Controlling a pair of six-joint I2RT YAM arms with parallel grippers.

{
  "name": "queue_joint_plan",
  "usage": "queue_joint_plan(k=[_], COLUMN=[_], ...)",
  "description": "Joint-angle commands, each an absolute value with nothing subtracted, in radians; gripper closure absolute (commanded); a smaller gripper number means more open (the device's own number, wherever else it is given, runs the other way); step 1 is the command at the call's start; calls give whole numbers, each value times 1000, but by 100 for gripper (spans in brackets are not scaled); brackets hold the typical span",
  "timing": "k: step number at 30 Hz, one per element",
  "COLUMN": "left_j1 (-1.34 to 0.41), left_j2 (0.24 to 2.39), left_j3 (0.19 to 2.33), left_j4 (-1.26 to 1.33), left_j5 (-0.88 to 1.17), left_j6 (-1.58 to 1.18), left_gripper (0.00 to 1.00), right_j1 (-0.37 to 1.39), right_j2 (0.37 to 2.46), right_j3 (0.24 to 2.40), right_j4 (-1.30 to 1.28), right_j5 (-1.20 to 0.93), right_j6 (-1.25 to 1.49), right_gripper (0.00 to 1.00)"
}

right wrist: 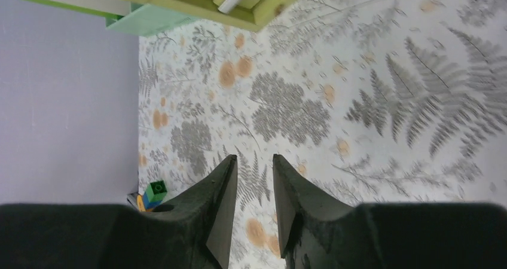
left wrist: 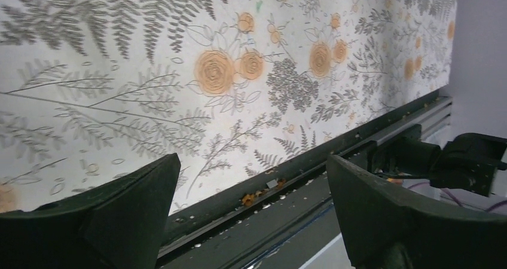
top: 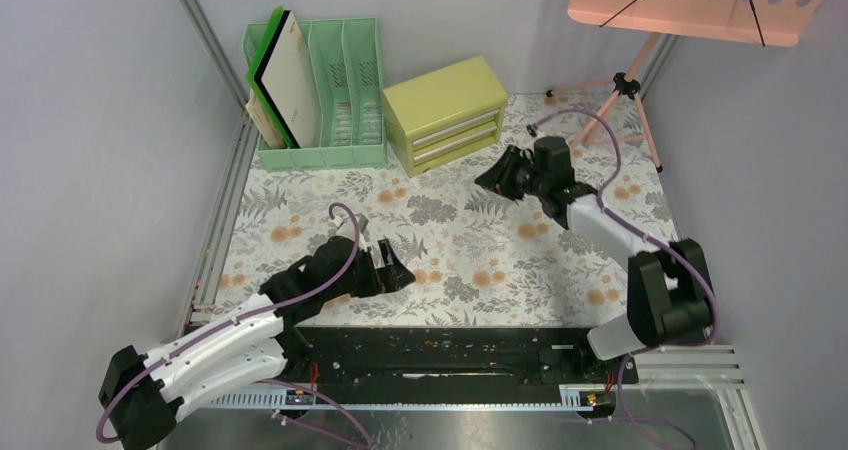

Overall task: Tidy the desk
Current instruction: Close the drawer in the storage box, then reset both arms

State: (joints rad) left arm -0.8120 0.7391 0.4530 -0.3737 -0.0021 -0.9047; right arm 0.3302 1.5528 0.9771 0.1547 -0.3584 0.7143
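Two arms: both low over the desk (top: 450, 255), and neither one is carrying anything.
Left gripper (top: 392, 267): lower left of centre in the top view, fingers spread wide, only fern print between them.
Right gripper (top: 500, 177): upper right of centre, fingers a slim gap apart and empty, near the yellow-green drawer chest (top: 445, 112).
Desk: fills the middle of the top view.
Green file rack (top: 340, 90): upper left, just beside the chest.
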Motion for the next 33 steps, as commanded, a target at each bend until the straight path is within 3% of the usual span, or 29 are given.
queue_joint_plan(k=[1,10,17,24,27,33], left_j1=[-795,-517,-237,-199,-199,-199], left_j2=[801,831,680,538,480,432], left_j3=[444,370,433,560,495,275], left_j4=[-141,147,-74,-260,-139,149], left_j5=[109,401,416,35,-95,-128], left_j6=[-951,-1000,-842,-559,-419,-230], left_gripper=[3,1,1,1,1,1], right_j1=[281,134,53,49,48,49], right_j2=[1385,1065,915,772,725,665], right_j3=[795,534,533,520,481,279], right_j4=[79,-103,-304,-277,-195,158], right_j5=[-343,-331,-177,32,129,262], right_j6=[658,597,501,435,395,274], right_gripper=[61,40,12,9,7,1])
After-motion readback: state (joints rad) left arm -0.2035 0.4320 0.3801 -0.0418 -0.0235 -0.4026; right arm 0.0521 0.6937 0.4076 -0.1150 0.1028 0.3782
